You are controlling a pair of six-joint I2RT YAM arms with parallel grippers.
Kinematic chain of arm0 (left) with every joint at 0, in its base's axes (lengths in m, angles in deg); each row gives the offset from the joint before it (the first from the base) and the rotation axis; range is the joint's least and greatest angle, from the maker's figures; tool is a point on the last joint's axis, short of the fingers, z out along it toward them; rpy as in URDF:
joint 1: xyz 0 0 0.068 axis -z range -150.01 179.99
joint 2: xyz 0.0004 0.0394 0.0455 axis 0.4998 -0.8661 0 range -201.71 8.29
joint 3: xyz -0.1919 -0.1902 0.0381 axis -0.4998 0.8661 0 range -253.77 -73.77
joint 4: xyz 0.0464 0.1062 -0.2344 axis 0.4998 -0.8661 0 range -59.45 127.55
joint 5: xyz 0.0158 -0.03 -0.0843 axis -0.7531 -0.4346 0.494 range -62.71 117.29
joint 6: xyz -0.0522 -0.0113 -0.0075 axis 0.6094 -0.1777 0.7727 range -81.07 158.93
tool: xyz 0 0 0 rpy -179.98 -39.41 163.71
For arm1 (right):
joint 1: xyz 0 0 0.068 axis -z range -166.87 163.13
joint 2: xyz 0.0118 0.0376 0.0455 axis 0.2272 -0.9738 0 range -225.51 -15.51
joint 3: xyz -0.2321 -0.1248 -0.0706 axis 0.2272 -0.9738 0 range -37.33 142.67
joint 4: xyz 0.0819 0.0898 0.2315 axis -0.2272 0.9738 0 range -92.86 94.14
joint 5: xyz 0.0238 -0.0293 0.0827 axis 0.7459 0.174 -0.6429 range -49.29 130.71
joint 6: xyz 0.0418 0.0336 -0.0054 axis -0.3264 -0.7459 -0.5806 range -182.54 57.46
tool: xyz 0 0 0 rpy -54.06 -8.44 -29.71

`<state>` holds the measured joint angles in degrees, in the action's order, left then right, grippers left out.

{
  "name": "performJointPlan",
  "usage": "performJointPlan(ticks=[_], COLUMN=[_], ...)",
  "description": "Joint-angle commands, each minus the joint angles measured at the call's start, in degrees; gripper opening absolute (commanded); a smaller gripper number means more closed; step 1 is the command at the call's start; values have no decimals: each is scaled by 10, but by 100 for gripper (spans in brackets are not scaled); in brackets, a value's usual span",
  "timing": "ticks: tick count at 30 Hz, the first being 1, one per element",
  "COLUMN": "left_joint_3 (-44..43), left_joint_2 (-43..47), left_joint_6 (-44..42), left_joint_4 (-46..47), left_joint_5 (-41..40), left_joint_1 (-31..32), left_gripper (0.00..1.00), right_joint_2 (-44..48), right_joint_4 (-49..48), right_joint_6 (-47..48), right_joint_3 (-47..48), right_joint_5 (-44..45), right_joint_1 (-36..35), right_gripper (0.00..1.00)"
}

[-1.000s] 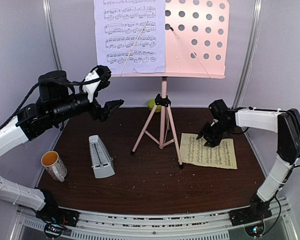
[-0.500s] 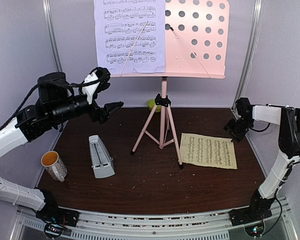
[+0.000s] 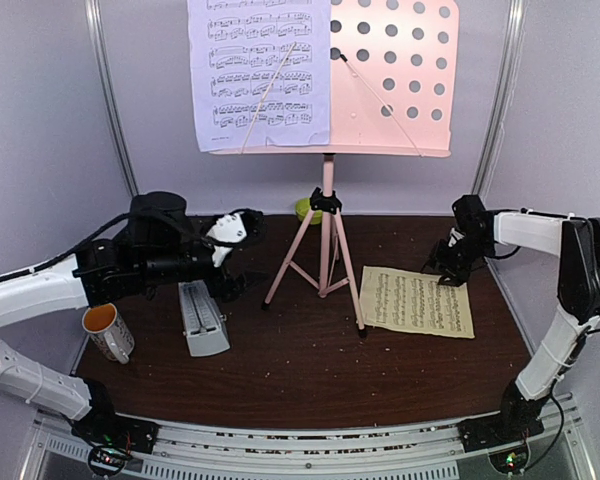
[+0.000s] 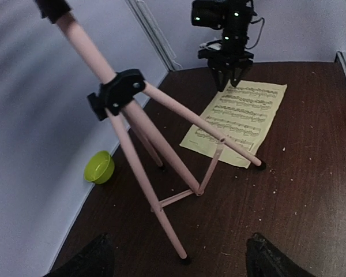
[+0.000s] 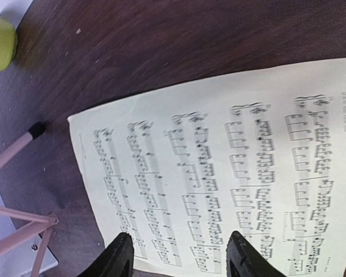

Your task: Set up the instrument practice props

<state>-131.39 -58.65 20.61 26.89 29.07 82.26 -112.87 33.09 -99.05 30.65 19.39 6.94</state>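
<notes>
The pink music stand [image 3: 325, 250] is upright at the back centre, with a lavender page [image 3: 260, 75] on the left half of its perforated desk [image 3: 395, 70]. A pale-yellow page [image 3: 417, 302] lies flat on the table to the right of the tripod. The grey metronome [image 3: 202, 320] is at the left. My left gripper [image 3: 238, 262] hangs open and empty just above and behind the metronome, facing the stand's legs [image 4: 144, 167]. My right gripper [image 3: 445, 272] is open over the yellow page's far edge, and its fingertips [image 5: 118, 257] hover apart just above the sheet [image 5: 219, 161] with nothing pinched.
A white mug [image 3: 107, 330] with an orange inside sits at the left front, beside the metronome. A lime-green bowl [image 3: 302, 208] rests against the back wall behind the stand. Metal frame posts [image 3: 115, 110] stand at both back corners.
My left arm has come down from beside the stand's desk to just above the metronome. My right gripper swung off the page toward the right wall, then came back to its far edge.
</notes>
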Motion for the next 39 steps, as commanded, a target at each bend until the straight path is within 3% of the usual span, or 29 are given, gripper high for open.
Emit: performJointPlan(ticks=[1, 12, 21, 29, 39], left_joint_3=[-1, -243, -457, -538, -570], left_joint_2=[-63, -367, -573, -672, -750], left_joint_6=[-57, -101, -144, -188, -262], left_joint_4=[55, -5, -79, -65, -51], left_joint_5=[-60, -185, -250, -288, -317], left_joint_1=[64, 177, 205, 207, 207], left_gripper=[80, 79, 79, 79, 80], right_joint_2=[-18, -77, -104, -112, -83], right_joint_4=[-18, -34, -6, 34, 81], right_joint_6=[21, 18, 36, 70, 98], right_joint_3=[12, 29, 22, 8, -27], right_joint_5=[-34, -28, 9, 25, 44], right_joint_1=[-35, -87, -89, -89, -90], right_gripper=[54, 48, 38, 33, 31])
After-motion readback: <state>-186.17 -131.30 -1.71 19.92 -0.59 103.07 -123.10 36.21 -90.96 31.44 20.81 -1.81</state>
